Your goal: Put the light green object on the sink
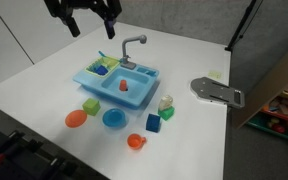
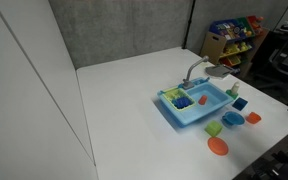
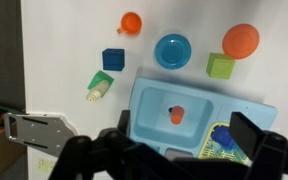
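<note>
The light blue toy sink [image 1: 134,95] stands mid-table with its grey faucet [image 1: 134,45]; it also shows in the wrist view [image 3: 149,100] and in an exterior view [image 2: 189,117]. The cream-white object [image 1: 165,101] is a small pale piece on the table beside a darker green cube [image 1: 168,113], off the sink's end; in the wrist view [image 3: 92,96] it lies left of the sink. My gripper [image 1: 92,25] hangs open and empty high above the sink's rack end; in the wrist view [image 3: 179,145] its fingers frame the basin.
An orange piece [image 3: 177,114] lies in the basin, and small blue and green items sit in the rack [image 1: 101,68]. On the table lie a lime cube [image 3: 221,67], orange plate [image 3: 241,41], blue plate [image 3: 172,50], blue cube [image 3: 113,59], orange cup [image 3: 131,22] and a grey metal part [image 1: 216,90].
</note>
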Available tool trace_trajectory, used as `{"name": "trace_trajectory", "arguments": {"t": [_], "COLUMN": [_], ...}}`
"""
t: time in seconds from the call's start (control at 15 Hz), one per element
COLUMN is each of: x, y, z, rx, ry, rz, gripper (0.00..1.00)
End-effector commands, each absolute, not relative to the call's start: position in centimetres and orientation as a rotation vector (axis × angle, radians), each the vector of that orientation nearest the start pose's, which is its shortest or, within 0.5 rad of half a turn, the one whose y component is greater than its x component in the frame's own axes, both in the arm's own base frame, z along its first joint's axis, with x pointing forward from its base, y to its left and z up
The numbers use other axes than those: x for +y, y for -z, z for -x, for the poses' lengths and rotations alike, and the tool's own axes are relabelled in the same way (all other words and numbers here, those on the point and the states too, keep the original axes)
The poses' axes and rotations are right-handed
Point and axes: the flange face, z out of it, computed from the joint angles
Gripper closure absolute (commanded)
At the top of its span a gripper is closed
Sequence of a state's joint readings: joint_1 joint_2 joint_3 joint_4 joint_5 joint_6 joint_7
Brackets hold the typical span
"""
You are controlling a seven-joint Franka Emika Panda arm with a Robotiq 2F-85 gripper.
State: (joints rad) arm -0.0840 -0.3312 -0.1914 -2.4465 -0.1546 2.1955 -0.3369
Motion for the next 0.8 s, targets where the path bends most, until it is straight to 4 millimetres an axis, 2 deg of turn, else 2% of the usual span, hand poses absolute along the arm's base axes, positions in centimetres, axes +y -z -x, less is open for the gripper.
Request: {"name": "trace_trajectory", "arguments": {"t": [0.0,0.33,0.73], "x": [-11.4,-9.6,-6.6], "y": [-40.8,-35.9,-30.1], "z": [-43.4,-42.7,-42.2], "rx": [-0.237,-0.249,-0.172], "ry": [-0.026,-0.105,-0.055], "rz": [3.183,3.159,3.122], "gripper": [0.00,0.00,0.00]}}
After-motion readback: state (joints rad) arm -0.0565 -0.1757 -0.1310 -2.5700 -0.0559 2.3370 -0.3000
